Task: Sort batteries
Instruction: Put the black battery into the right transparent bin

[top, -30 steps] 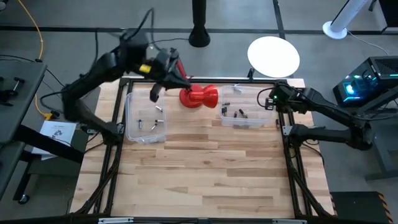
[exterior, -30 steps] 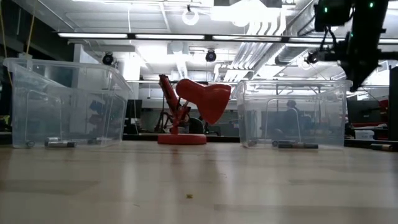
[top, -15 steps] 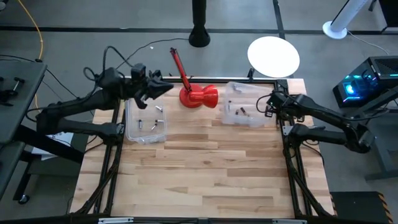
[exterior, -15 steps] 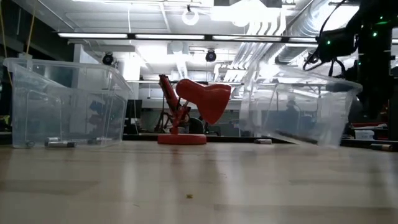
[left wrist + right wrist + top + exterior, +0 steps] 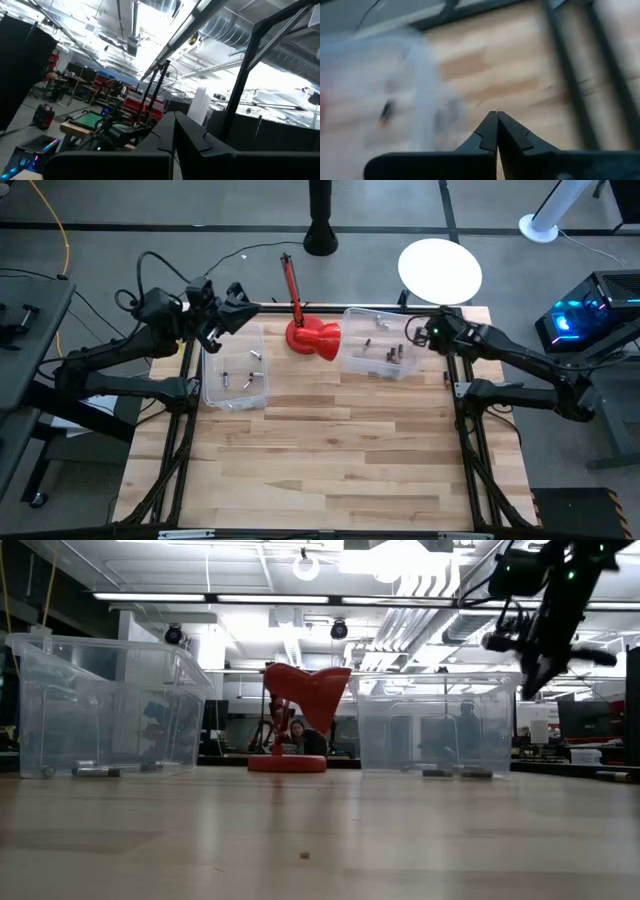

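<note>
Two bins point(image 5: 236, 370) w/ batteries point(image 5: 388, 356), grippers point(image 5: 237, 295) closed

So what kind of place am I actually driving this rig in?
Most likely a robotics lab or workshop. The low view shows exposed ceiling ducts and strip lights over benches, with a seated person behind the table. From above, the wooden table stands on a bare grey floor.

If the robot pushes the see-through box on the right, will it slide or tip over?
Probably slide. The right clear bin looks thin and light, holding only a few small batteries, and sits on smooth wood. A high push might tip it. The red lamp right beside it could topple.
</note>
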`<action>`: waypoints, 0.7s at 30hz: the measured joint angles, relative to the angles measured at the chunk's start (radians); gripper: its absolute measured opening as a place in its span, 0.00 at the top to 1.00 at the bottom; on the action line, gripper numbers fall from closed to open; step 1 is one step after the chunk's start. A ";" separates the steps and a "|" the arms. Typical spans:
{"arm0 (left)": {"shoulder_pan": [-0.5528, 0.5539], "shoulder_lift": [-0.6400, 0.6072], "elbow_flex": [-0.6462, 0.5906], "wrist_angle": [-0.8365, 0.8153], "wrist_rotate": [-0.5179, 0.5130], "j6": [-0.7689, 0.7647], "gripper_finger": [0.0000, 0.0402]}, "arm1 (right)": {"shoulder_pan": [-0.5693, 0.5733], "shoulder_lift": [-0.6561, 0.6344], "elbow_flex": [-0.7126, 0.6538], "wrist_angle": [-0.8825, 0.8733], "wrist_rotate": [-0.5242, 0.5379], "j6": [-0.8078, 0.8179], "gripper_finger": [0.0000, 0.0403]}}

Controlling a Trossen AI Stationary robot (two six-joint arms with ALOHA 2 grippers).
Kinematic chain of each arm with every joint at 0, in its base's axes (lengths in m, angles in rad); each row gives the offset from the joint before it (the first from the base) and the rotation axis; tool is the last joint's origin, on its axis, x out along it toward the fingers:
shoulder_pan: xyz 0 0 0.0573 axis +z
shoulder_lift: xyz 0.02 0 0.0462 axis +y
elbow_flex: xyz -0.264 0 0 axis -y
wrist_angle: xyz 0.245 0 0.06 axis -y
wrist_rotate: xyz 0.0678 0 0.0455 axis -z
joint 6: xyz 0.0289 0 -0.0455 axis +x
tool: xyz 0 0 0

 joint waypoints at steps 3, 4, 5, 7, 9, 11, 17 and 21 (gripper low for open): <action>0.002 -0.004 0.000 -0.003 -0.002 0.025 1.00 | -0.008 -0.002 0.060 -0.155 0.113 0.061 1.00; 0.002 -0.004 0.000 -0.002 -0.005 0.033 1.00 | -0.016 -0.001 0.069 -0.207 0.133 0.079 1.00; 0.002 -0.005 0.000 0.000 -0.011 0.040 1.00 | -0.022 -0.001 0.073 -0.251 0.148 0.103 1.00; 0.003 -0.005 0.001 0.001 -0.025 0.049 1.00 | -0.035 -0.001 0.061 -0.331 0.163 0.173 1.00; 0.009 -0.005 0.001 -0.002 -0.047 0.050 1.00 | -0.037 0.000 0.022 -0.359 0.160 0.232 1.00; 0.023 -0.004 0.001 -0.002 -0.055 0.050 1.00 | -0.036 0.000 -0.028 -0.339 0.135 0.270 1.00; 0.076 -0.006 0.001 0.000 -0.054 0.013 1.00 | -0.050 0.042 -0.141 -0.213 0.082 0.250 1.00; 0.102 -0.006 0.001 0.000 -0.031 -0.026 1.00 | -0.102 0.127 -0.144 -0.209 0.042 0.168 1.00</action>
